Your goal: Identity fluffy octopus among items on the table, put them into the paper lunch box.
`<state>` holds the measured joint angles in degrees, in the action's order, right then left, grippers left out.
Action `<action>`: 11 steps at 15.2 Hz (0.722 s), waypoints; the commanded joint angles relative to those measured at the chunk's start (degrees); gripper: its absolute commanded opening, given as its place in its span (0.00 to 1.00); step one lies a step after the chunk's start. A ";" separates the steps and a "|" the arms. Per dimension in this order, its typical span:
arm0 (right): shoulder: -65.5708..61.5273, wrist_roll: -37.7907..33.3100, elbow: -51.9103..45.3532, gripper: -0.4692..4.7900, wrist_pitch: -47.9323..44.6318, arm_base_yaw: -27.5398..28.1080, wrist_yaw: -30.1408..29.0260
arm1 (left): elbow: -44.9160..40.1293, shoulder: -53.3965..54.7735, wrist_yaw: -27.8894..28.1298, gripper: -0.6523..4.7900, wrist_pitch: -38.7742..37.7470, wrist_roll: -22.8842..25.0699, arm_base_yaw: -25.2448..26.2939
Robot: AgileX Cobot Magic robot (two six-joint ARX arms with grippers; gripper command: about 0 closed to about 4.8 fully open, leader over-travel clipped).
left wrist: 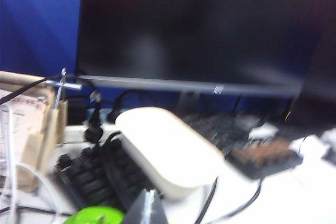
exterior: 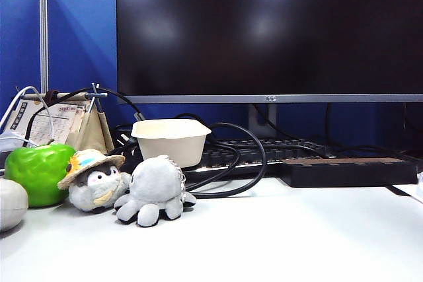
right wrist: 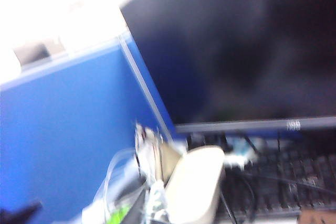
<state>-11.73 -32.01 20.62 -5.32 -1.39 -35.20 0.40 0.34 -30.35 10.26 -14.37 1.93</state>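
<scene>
I've moved nothing yet: the octopus [exterior: 154,189] sits on the table [exterior: 284,236] in front of the empty lunch box [exterior: 171,139], beside the penguin [exterior: 96,180], and both grippers, left and right, are outside the exterior view, closed and empty.

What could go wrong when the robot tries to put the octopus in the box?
It might grab the wrong toy: the penguin plush sits touching the fluffy octopus. The paper lunch box rests on the keyboard among black cables, so a nudge could tip it. Neither the left nor the right gripper shows clearly in any view, and both wrist views are blurred.
</scene>
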 commanded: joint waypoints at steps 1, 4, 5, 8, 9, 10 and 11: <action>-12.15 2.78 6.56 0.09 2.25 -0.07 -5.55 | 0.07 -0.15 0.96 0.30 0.96 -6.03 -0.02; -24.81 6.84 12.41 0.09 7.13 -3.10 -8.41 | 0.07 -0.15 0.55 0.30 -0.26 -9.27 -0.02; -27.56 8.94 13.22 0.09 9.01 -5.25 -8.20 | 0.07 -0.15 0.31 0.30 -0.81 -9.73 -0.02; -35.95 16.52 13.92 0.09 17.49 -17.09 -1.33 | 0.04 -0.15 0.28 0.30 -3.23 -9.90 -0.02; -38.32 18.43 13.92 0.09 18.91 -21.97 2.25 | 0.04 -0.15 0.26 0.30 -3.39 -9.90 -0.02; -40.44 19.04 13.92 0.09 18.75 -26.75 6.10 | 0.07 -0.15 0.07 0.30 -3.39 -9.90 -0.02; -42.34 19.71 13.92 0.09 17.64 -31.12 10.27 | 0.04 -0.15 0.07 0.30 -3.41 -9.90 -0.02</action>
<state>-53.04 -13.56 34.33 14.28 -30.04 -29.02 0.40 0.34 -29.98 6.39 -24.10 1.93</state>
